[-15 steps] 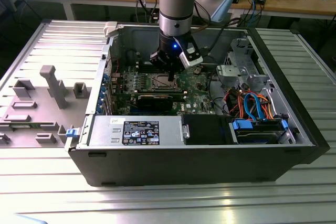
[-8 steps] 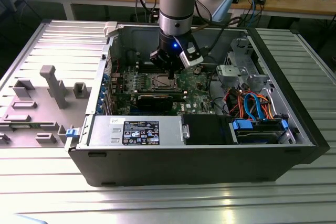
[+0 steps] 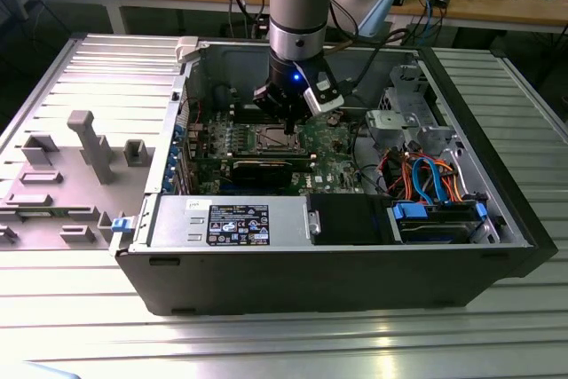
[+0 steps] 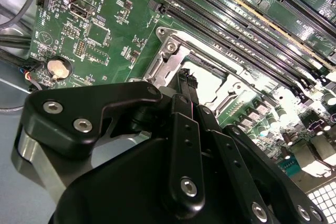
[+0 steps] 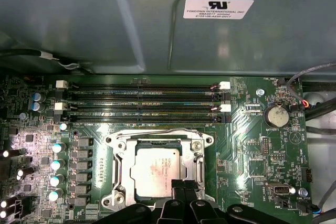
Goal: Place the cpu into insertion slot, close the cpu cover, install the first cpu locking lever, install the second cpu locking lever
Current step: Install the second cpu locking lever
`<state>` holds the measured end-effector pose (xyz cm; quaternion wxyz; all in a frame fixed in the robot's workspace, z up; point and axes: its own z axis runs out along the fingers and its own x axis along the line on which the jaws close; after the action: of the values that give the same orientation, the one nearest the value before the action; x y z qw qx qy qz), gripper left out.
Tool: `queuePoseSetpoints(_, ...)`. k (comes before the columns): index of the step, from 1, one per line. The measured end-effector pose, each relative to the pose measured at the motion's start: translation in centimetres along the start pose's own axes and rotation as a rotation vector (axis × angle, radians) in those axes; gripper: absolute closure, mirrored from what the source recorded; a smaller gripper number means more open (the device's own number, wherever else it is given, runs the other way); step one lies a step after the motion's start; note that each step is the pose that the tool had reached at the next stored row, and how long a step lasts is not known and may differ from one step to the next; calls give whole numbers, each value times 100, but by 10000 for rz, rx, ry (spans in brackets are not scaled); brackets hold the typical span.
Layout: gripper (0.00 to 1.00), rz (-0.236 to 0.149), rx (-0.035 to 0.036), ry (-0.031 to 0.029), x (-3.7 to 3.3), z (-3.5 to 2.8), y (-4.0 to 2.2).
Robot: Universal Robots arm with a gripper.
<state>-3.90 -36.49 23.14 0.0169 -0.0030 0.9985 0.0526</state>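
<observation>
The cpu (image 5: pixel 159 167), silver-grey topped, lies flat in the insertion slot, whose contact field is hidden under it. The silver cpu cover (image 5: pixel 124 157) is down around the cpu, its cut-out framing the chip. My gripper (image 5: pixel 185 185) is shut, its black fingertips together at the cover's edge beside the cpu, with nothing seen between them. In the second wrist view the gripper (image 4: pixel 187 75) points down at the cpu cover (image 4: pixel 169 55). In the exterior view the gripper (image 3: pixel 287 123) hangs inside the open computer case just over the socket on the green circuit board (image 3: pixel 330 141).
Long black memory slots (image 5: pixel 142 103) run beside the socket. A coin battery (image 5: pixel 276 115) and a row of capacitors (image 5: pixel 56 163) flank it. Case walls (image 3: pixel 204 55), a drive cage (image 3: pixel 410 108) and blue and orange cables (image 3: pixel 426 175) surround the board.
</observation>
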Motion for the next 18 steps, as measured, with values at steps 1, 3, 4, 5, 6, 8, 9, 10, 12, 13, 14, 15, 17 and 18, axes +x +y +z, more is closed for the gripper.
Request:
queuePoseSetpoints(1,89,0,0,0,0,0,0)
queuePoseSetpoints(3,89,0,0,0,0,0,0)
queuePoseSetpoints(4,89,0,1,0,0,0,0)
queuePoseSetpoints(5,89,0,0,0,0,0,0)
queuePoseSetpoints(6,89,1,-2,0,0,-1,-2)
queuePoseSetpoints(8,89,2,-45,-1,-1,-50,1)
queuePoseSetpoints(9,89,0,-67,-1,-3,-60,-9)
queuePoseSetpoints(10,89,3,-86,0,-2,-64,-42)
queuePoseSetpoints(12,89,2,-87,5,-1,-63,-113)
queuePoseSetpoints(13,89,3,-87,5,-1,-63,-125)
queuePoseSetpoints(14,89,3,-87,7,-1,-62,-136)
queuePoseSetpoints(15,89,4,-88,7,-1,-61,-145)
queuePoseSetpoints(17,89,4,-87,8,-1,-62,-146)
queuePoseSetpoints(18,89,4,-87,8,-1,-62,-146)
